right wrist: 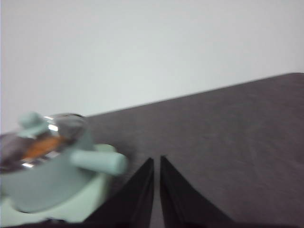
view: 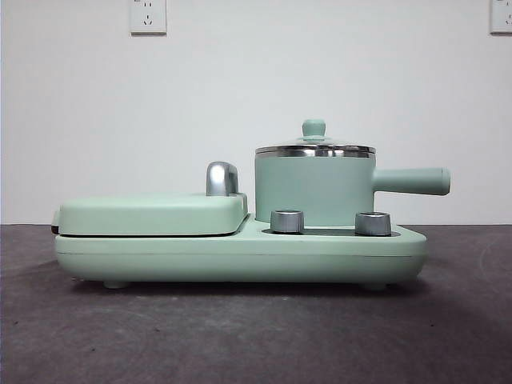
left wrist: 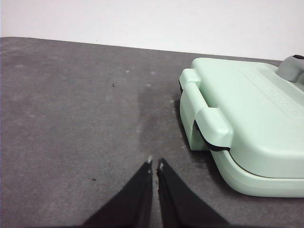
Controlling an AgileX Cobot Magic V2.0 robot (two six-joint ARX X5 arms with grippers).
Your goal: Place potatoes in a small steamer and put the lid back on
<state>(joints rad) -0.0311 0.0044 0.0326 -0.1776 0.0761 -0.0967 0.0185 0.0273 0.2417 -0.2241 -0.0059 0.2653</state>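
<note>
The mint-green steamer pot [view: 314, 192] stands on the right part of the mint-green appliance base [view: 240, 256], its straight handle [view: 412, 181] pointing right. The glass lid [view: 314, 147] with its green knob sits on the pot. In the right wrist view the pot [right wrist: 42, 183] is blurred, the lid [right wrist: 45, 135] is on it, and the orange-brown potato [right wrist: 42, 147] shows through the glass. My right gripper [right wrist: 156, 161] is shut and empty, a little way from the pot's handle [right wrist: 97, 161]. My left gripper [left wrist: 155, 164] is shut and empty above the table, beside the grill plate.
The flat hinged grill plate [view: 152, 214] with a chrome handle [view: 222, 178] fills the left of the base; it also shows in the left wrist view [left wrist: 247, 118]. Two steel dials [view: 287, 222] sit in front of the pot. The dark grey table [view: 256, 336] runs to a white wall.
</note>
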